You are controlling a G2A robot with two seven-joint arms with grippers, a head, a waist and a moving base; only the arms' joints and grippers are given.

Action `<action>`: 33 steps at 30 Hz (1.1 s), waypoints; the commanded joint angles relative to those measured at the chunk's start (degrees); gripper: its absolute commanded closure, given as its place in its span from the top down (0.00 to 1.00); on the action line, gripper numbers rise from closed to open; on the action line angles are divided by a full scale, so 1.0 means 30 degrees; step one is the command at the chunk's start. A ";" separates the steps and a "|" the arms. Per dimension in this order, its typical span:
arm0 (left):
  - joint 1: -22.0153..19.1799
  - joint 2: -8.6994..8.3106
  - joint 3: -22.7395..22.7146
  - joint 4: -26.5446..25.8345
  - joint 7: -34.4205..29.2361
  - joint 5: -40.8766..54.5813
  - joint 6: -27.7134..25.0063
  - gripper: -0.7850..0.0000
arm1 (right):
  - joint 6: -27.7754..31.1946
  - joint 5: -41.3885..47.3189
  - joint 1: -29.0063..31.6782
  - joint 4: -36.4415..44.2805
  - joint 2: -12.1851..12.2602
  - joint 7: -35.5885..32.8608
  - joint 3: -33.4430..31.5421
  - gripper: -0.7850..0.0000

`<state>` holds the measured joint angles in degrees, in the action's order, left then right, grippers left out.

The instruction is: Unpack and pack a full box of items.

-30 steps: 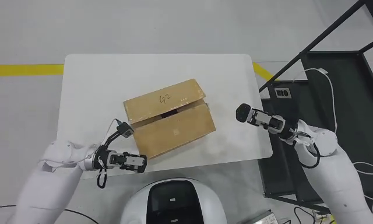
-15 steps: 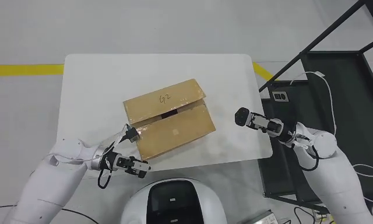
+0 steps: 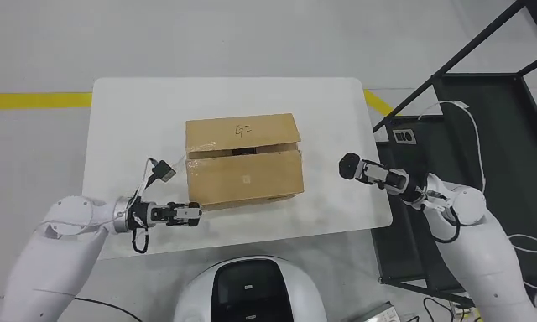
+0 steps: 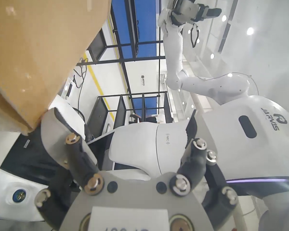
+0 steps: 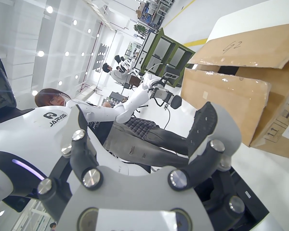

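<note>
**A:** Where does the carton sit?

**B:** The brown cardboard box [image 3: 243, 161] stands near the middle of the white table with rounded corners [image 3: 126, 121]. Its long sides run roughly parallel to the table's near edge.

**A:** Is it opened up?

**B:** Barely. Its two top flaps [image 3: 242, 131] lie almost flat with a narrow dark slit between them. The far flap carries a handwritten mark. The inside is too dark to make out.

**A:** And the left gripper?

**B:** The left gripper [image 3: 195, 213] is low over the table, just off the box's near left corner and pointing along the near side. In its own wrist view the fingers [image 4: 60, 131] are spread wide with nothing between them. One of them sits right by the bottom corner of the cardboard. I can't say for certain whether it touches the cardboard or only comes very close.

**A:** What about the other arm?

**B:** The right gripper [image 3: 348, 165] hangs over the right part of the table. It is level with the box's right end but apart from it, with bare tabletop between the two. Its fingers [image 5: 203, 126] are likewise released and hold nothing. The wrist camera there looks across at the right end of the box and the slit between the flaps.

**A:** Anything else around?

**B:** A black metal rack [image 3: 512, 154] stands beside the table's right edge. A yellow floor stripe [image 3: 42, 100] runs behind the table at the left.
</note>
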<state>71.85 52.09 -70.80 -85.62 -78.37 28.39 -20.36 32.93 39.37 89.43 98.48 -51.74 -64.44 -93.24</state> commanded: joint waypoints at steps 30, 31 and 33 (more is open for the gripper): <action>0.1617 0.0063 -0.4849 -0.0309 0.6696 0.4922 -0.2985 1.00 | -0.2691 -0.1434 -0.2451 -0.0359 -0.0236 -0.0104 0.2405 1.00; 0.1723 0.0069 -0.4924 -0.0334 0.6846 0.4825 -0.2978 1.00 | -0.3085 -0.1831 -0.2813 -0.0432 -0.0274 0.0195 0.2725 1.00; 0.1971 0.0084 -0.5014 -0.0407 0.7008 0.4730 -0.2911 1.00 | -0.4408 -0.2766 -0.3787 -0.0642 -0.0361 0.1122 0.3420 1.00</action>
<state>77.33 52.32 -85.70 -86.69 -57.52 42.78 -29.21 22.18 32.98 79.96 96.89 -52.69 -62.81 -84.18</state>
